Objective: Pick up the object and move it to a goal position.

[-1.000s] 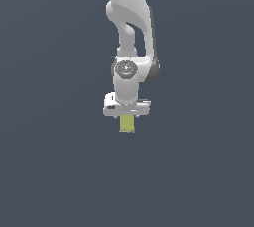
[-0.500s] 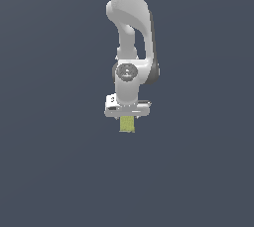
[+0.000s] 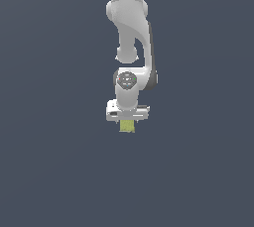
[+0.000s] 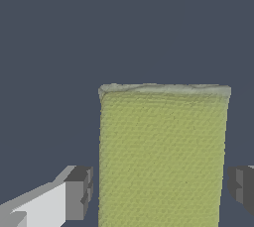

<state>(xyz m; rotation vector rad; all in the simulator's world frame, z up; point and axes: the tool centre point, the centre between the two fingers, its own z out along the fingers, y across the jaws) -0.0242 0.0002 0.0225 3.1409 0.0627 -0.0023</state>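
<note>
The gripper is straddling the object, which is sitting directly beneath its white body, the jaws standing apart with small gaps either side, so grasping, lifting and carrying are all remaining.

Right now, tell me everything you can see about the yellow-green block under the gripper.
The yellow-green block is a plain rectangular piece with a finely mottled, woven-looking surface and a paler, slightly worn top edge. In the exterior view it shows just below the white gripper and is narrower than it. In the wrist view it stands between the two dark fingertips, with a visible gap on each side, so neither pad touches it. Its lower end is out of frame.
</note>
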